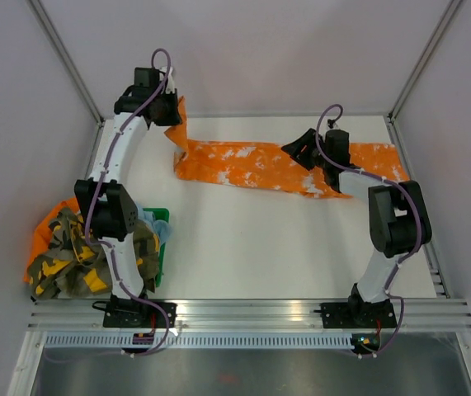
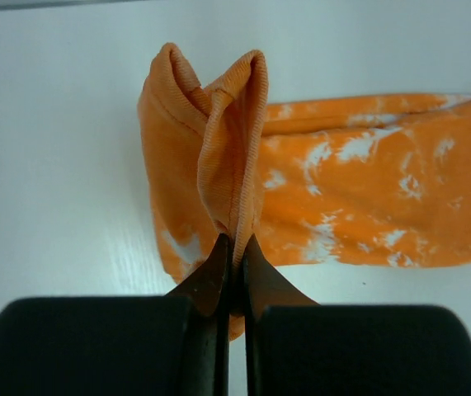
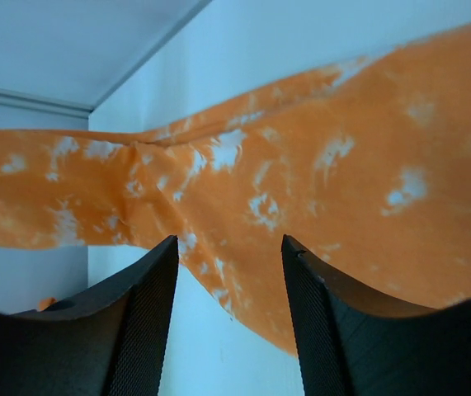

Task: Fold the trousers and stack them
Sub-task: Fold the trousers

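Note:
Orange trousers with white blotches (image 1: 251,163) lie stretched across the far part of the white table. My left gripper (image 1: 171,106) is shut on their left end and lifts it; in the left wrist view the bunched leg ends rise from between my closed fingers (image 2: 234,247). My right gripper (image 1: 294,148) is open, hovering low over the middle of the trousers' near edge. In the right wrist view the cloth (image 3: 301,190) spreads just beyond my open fingertips (image 3: 229,243), which hold nothing.
A heap of other garments (image 1: 78,252), orange, olive and yellow, lies at the left edge beside a green bin (image 1: 162,239). White walls enclose the table on the far, left and right sides. A metal rail (image 1: 251,312) runs along the near edge.

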`<state>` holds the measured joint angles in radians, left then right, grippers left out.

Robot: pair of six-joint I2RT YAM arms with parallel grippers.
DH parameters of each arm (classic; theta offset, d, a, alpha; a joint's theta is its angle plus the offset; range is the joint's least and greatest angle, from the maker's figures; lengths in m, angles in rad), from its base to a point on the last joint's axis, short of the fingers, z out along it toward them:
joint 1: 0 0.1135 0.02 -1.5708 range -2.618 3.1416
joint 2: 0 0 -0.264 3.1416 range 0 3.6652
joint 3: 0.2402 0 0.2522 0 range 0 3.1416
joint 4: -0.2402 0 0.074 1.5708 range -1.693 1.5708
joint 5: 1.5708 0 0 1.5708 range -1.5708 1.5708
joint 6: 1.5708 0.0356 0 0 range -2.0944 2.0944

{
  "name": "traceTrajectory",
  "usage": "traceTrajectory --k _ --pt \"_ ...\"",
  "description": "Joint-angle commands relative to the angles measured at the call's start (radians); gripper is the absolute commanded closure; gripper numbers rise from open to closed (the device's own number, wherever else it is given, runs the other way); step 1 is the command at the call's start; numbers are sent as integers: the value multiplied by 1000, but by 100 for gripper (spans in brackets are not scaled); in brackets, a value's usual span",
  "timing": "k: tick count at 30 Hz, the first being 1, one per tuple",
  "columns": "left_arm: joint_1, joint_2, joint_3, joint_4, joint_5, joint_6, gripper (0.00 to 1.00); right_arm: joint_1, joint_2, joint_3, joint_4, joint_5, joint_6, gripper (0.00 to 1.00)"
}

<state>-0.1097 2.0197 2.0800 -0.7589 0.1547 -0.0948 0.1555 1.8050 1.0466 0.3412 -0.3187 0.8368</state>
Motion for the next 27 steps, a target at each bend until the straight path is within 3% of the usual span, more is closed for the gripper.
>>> traceTrajectory --k 1,7,10,13,20,24,27 --pt "-45 -81 -21 4 -40 -129 98 44 98 102 160 -26 82 41" --pt "-163 -107 -14 50 -37 -209 98 117 229 132 272 -13 183 68" --pt "-214 -107 0 61 -23 -223 98 139 254 133 263 -35 160 89" --pt "-241 -96 22 58 -6 -247 98 133 231 112 225 -51 124 100" --pt "-358 -41 20 136 -67 -338 98 -26 4 125 24 -72 -14 96" --pt "-390 11 20 199 -70 -416 98 -181 -100 188 -231 -85 -128 80" --pt "-423 45 15 260 -60 -454 98 -244 -160 233 -397 -77 -244 60"
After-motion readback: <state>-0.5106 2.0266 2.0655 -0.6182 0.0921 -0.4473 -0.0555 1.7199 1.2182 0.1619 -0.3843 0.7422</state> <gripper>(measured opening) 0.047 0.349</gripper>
